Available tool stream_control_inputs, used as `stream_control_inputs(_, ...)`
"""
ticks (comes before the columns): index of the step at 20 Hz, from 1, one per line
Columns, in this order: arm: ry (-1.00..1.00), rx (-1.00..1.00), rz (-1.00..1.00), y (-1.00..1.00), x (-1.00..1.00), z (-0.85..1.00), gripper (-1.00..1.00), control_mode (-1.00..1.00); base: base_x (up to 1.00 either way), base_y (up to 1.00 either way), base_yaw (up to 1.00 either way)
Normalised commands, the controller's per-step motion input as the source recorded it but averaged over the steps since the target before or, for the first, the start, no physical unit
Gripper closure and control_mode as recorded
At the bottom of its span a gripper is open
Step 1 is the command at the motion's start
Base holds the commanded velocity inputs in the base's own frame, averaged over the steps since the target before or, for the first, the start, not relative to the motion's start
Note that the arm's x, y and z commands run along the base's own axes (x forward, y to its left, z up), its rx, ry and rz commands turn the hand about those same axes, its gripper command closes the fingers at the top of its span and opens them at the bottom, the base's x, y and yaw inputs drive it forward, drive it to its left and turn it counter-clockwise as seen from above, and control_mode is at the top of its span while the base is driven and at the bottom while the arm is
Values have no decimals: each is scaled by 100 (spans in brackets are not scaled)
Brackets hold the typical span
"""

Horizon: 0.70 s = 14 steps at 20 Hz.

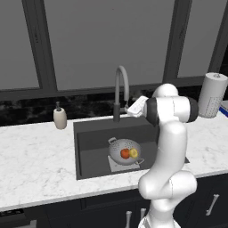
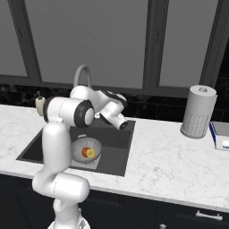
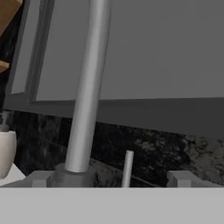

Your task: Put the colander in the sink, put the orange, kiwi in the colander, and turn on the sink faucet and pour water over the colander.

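The silver colander (image 1: 119,147) sits on the floor of the dark sink (image 1: 89,133), also seen as colander (image 2: 91,144) in sink (image 2: 114,152). Inside it lie the orange (image 1: 125,153) and, just to its right, the yellowish kiwi (image 1: 133,152); the right base view shows the orange (image 2: 84,153) and kiwi (image 2: 90,153) too. My gripper (image 1: 128,108) hovers open at the sink's back edge, right beside the sink faucet (image 1: 120,87). In the hand view the gripper (image 3: 111,179) faces the faucet's pipe (image 3: 87,96), with its thin side lever (image 3: 127,168) standing between the fingertips (image 3: 41,178).
A cream soap bottle (image 1: 59,118) stands on the counter left of the sink. A paper towel roll (image 1: 212,95) and a blue-edged box (image 2: 221,134) stand at the right. Dark windows rise behind the counter. White marble counter runs on both sides.
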Motion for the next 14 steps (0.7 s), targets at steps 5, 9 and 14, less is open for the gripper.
stream_control_inputs(5,5,0,-6,-4,30,0,-100,-100,0,0,0)
stream_control_inputs(9,9,0,-7,0,21,0,-100,-100,0,0,0)
stream_control_inputs(14,5,0,-6,2,13,-3,-100,-100,0,0,0)
